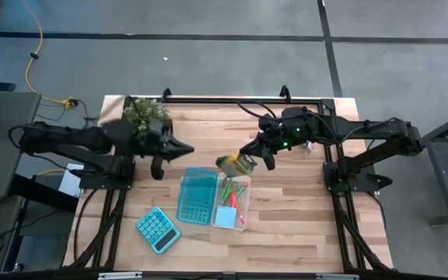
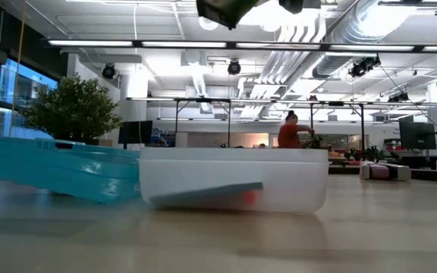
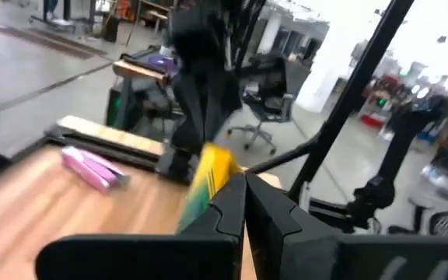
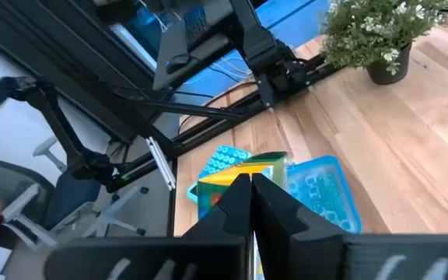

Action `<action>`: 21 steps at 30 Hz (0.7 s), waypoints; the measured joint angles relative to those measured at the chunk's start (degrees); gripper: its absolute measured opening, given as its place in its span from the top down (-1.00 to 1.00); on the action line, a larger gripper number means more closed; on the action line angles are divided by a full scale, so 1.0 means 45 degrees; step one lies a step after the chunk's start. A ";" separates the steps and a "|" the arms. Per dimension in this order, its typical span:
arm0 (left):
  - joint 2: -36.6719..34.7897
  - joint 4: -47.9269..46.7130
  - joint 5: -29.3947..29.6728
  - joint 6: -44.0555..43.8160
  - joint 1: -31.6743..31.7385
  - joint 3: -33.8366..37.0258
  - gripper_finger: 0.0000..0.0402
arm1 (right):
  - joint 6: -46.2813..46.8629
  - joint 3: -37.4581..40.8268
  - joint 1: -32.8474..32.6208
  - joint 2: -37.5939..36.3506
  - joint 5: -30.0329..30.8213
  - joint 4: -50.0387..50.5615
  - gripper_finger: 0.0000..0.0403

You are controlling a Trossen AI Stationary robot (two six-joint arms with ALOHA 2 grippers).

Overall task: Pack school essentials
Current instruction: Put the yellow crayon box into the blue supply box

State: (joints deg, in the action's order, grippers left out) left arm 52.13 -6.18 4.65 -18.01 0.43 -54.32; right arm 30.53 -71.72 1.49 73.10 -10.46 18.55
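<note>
Your right gripper [image 1: 249,158] pinches the crayon box [image 1: 237,163], seemingly above the white bin [image 1: 218,208]; left gripper [image 1: 179,150] pressed shut, moving.

You've got bare wood on the table [image 1: 302,225] right of the clear bin [image 1: 232,204], nothing blocking a pass there. The bin's left side is shut off by the teal lid [image 1: 197,194] lying just beside it, calculator [image 1: 158,230] near the lid's front-left corner. Over the bin's far end the right gripper [image 1: 249,158] hangs with the crayon box [image 1: 236,163], so that approach is taken. Left gripper [image 1: 183,150] juts toward centre beside the plant [image 1: 146,115], narrowing the back-left
</note>
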 joint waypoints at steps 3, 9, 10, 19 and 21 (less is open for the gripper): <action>-0.0068 0.1796 0.0183 -0.0848 -0.0429 0.1845 1.00 | -0.0107 0.0000 0.0037 0.0000 -0.0057 0.0024 1.00; 0.0085 0.2939 0.0922 -0.1638 -0.0952 0.2988 1.00 | -0.0125 0.0000 0.0037 -0.0003 -0.0256 0.0063 1.00; 0.0083 0.3017 0.1043 -0.1632 -0.0967 0.2984 1.00 | -0.0124 0.0000 0.0037 -0.0005 -0.0373 0.0123 1.00; -0.0007 0.3274 0.1646 -0.1634 -0.0754 0.2971 1.00 | -0.0488 0.0000 -0.0303 0.0914 -0.0193 0.1836 1.00; -0.0003 0.3335 0.1739 -0.1634 -0.0758 0.2971 1.00 | -0.0673 0.0000 -0.0594 0.1332 0.0064 0.1992 1.00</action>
State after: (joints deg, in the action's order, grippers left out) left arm 52.12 8.82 12.48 -25.36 -2.98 -40.95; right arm 27.51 -71.72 -1.19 79.09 -10.18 27.51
